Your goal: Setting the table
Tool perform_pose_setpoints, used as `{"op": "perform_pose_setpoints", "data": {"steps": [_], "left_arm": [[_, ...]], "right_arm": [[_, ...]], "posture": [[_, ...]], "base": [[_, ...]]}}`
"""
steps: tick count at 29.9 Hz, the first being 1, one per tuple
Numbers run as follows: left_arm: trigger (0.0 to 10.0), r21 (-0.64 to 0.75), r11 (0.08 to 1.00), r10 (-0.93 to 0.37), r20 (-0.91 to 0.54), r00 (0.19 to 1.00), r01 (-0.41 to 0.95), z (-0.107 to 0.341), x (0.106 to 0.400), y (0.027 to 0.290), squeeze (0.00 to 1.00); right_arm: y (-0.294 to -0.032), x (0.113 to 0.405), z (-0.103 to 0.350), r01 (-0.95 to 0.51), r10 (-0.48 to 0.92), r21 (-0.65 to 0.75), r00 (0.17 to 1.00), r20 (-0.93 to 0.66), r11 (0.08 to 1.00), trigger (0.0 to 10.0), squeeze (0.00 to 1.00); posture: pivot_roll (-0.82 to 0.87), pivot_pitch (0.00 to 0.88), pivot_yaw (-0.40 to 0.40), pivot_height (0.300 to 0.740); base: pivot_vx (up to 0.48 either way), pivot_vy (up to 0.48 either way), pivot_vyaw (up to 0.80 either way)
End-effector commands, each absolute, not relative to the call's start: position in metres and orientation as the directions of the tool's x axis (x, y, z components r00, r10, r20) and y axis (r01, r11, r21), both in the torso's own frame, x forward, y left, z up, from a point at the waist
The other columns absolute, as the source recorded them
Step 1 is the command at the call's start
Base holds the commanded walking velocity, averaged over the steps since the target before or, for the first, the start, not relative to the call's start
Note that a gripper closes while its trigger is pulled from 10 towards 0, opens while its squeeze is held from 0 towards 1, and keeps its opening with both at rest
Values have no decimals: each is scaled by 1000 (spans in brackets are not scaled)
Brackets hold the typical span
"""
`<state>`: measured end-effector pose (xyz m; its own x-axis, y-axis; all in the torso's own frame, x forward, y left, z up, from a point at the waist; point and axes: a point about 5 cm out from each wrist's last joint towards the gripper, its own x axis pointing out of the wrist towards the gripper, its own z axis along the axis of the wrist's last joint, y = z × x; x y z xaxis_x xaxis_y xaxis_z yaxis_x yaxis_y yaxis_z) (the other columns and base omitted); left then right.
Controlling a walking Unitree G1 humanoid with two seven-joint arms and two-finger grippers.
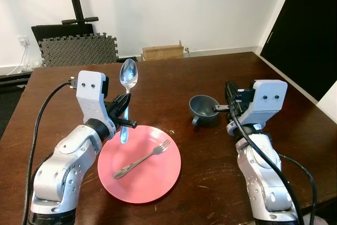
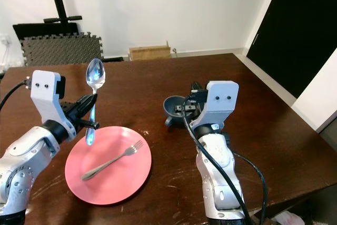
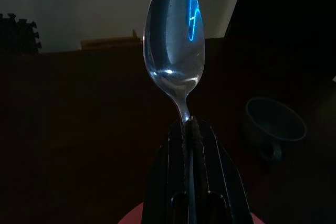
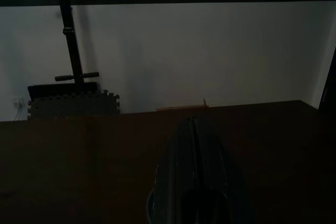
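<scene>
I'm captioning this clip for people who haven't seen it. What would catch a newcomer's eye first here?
Probably the shiny metal spoon, held upright, bowl up, in the left pincer above the rim of the round pink plate. Next, the silver fork lying diagonally on that plate on the dark brown wooden table. The right pincer is held in the air, clear of the small grey cup.

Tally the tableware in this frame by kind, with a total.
Plates: 1, pink plate
Forks: 1, fork lying on the plate
Spoons: 1, spoon held upright by the left gripper
Cups: 1, grey cup on the table
Total: 4
</scene>
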<state>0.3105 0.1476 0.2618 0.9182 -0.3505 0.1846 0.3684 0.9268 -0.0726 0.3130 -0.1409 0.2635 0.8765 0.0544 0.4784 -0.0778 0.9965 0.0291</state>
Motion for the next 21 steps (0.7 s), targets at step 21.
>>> {"op": "perform_pose_setpoints", "data": {"steps": [21], "left_arm": [[10000,-54,921,-358,267,894,385,266,323,136,0]], "right_arm": [[-157,315,266,-29,28,-6,863,504,1000,10000,0]], "posture": [[30,0,-9,740]], "base": [[0,0,0]]}}
